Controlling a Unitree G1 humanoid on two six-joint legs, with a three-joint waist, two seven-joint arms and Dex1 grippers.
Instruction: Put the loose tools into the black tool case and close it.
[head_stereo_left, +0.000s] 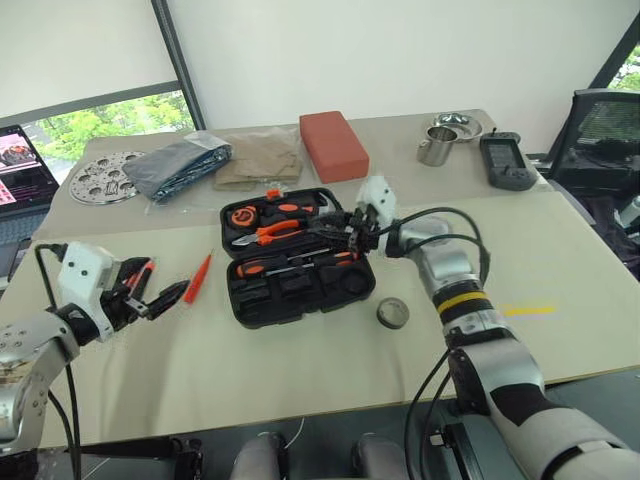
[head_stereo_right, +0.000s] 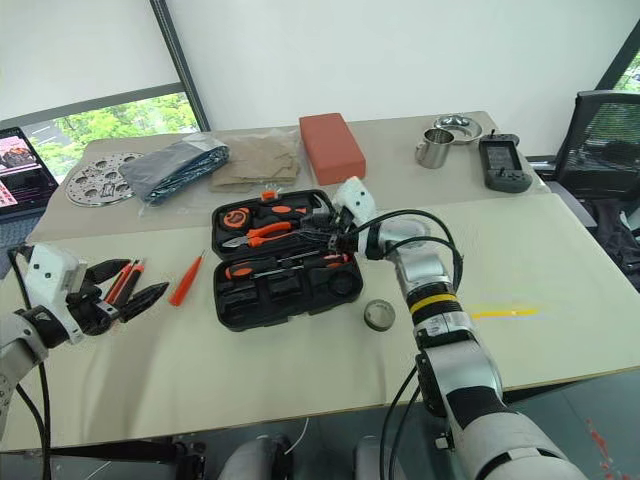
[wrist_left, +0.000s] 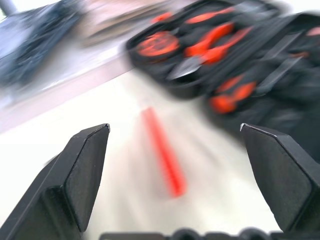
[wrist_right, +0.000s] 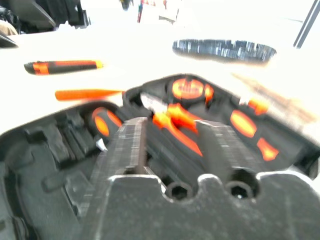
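The black tool case (head_stereo_left: 262, 300) lies open mid-table, holding orange-handled pliers (head_stereo_left: 275, 231), a round orange tape measure (head_stereo_left: 244, 215) and a screwdriver (head_stereo_left: 300, 262). My right gripper (head_stereo_left: 338, 232) hovers over the case's right side, open with nothing between its fingers. A slim orange screwdriver (head_stereo_left: 200, 277) lies on the table left of the case. My left gripper (head_stereo_left: 160, 285) stands wide open and empty just left of it. An orange-and-black utility knife (head_stereo_right: 128, 278) lies by the left gripper. The small grey tape roll (head_stereo_left: 392, 313) sits right of the case.
At the back stand a red-orange block (head_stereo_left: 333, 143), a metal cup (head_stereo_left: 437, 147), a metal bowl (head_stereo_left: 458, 125) and a black handheld device (head_stereo_left: 507, 160). A grey bag (head_stereo_left: 180, 165), tan cloth (head_stereo_left: 258, 155) and perforated disc (head_stereo_left: 103, 178) lie back left.
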